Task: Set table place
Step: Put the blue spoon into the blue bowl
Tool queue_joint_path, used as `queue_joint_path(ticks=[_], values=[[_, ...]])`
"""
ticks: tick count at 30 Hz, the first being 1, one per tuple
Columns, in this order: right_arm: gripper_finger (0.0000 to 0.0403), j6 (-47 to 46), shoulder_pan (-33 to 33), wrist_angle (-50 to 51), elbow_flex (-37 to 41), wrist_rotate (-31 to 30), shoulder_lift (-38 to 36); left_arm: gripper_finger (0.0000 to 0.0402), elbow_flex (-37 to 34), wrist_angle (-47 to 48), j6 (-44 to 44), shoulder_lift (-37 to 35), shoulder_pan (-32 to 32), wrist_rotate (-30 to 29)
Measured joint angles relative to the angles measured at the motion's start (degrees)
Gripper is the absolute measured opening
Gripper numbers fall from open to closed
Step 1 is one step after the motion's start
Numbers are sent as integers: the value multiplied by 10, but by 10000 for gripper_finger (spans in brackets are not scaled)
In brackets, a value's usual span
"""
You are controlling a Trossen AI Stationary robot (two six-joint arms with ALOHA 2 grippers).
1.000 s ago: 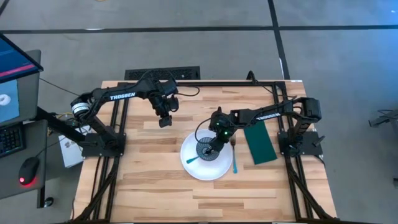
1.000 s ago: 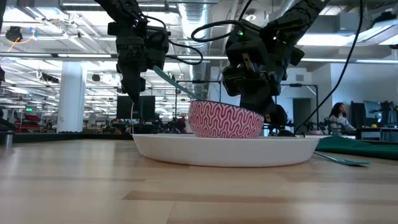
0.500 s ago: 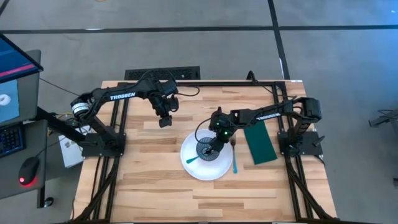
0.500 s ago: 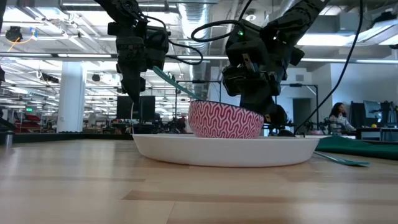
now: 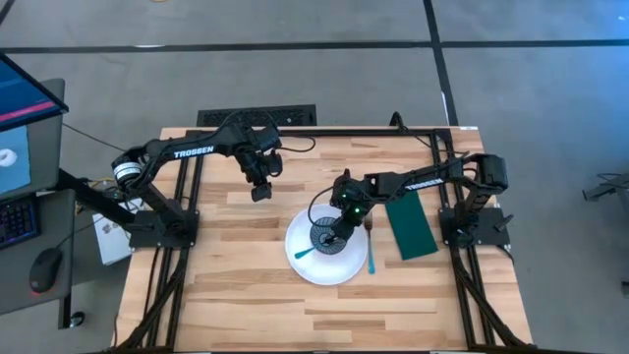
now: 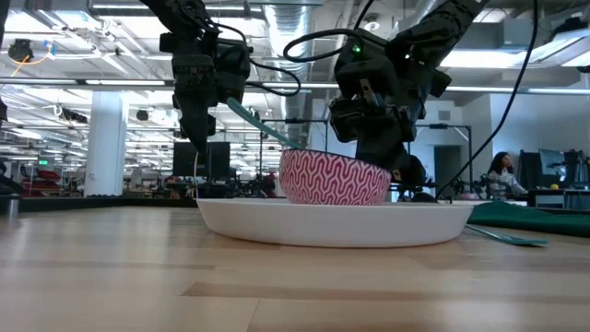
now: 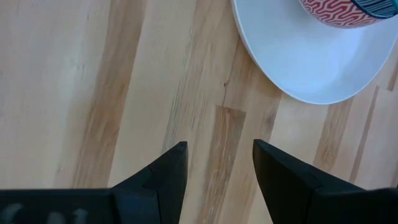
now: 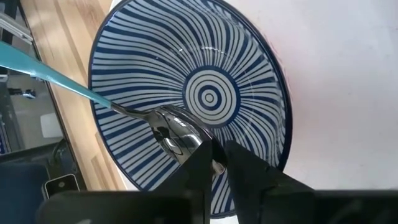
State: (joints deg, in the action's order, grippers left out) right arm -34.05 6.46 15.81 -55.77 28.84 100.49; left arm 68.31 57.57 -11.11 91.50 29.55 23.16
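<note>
A white plate (image 5: 298, 264) lies on the wooden table (image 5: 236, 285). On it stands a small bowl (image 5: 324, 236), blue-striped inside (image 8: 211, 81) and red-patterned outside (image 6: 334, 178). A turquoise-handled spoon (image 8: 56, 74) lies in the bowl, its handle (image 5: 303, 254) leaning over the rim toward the near left. My right gripper (image 8: 216, 155) reaches down into the bowl, shut on the spoon. A turquoise fork (image 5: 371, 254) lies right of the plate, and a dark green cloth (image 5: 411, 226) lies right of the fork. My left gripper (image 7: 217, 146) hovers open and empty far left of the plate. My right gripper pinches the tip of the spoon's metal bowl end (image 8: 198, 144) between its two fingers (image 8: 249, 167). The fingers come from above, slanting down from the table's right. The spoon's metal end lies inside the bowl and its handle (image 6: 247, 117) rises over the rim.
The table's black frame (image 5: 187, 197) runs along both sides. A monitor, keyboard and mouse (image 5: 39, 270) stand left of the table. A person (image 6: 502, 171) sits in the room behind. Bare wood lies near and left of the plate.
</note>
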Motion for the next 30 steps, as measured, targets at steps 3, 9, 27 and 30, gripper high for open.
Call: queue_joint_path(ticks=[3, 9, 27, 30], values=[[77, -1, 0, 0, 0, -1, 0, 171, 0, 0, 0, 0, 0, 0], [106, -3, 0, 0, 0, -2, 0, 171, 0, 0, 0, 0, 0, 0], [153, 27, -1, 64, -69, -18, -1, 171, 0, 0, -4, 0, 0, 0], [155, 37, 0, 78, -74, -40, -1, 171, 0, 0, -4, 0, 0, 0]])
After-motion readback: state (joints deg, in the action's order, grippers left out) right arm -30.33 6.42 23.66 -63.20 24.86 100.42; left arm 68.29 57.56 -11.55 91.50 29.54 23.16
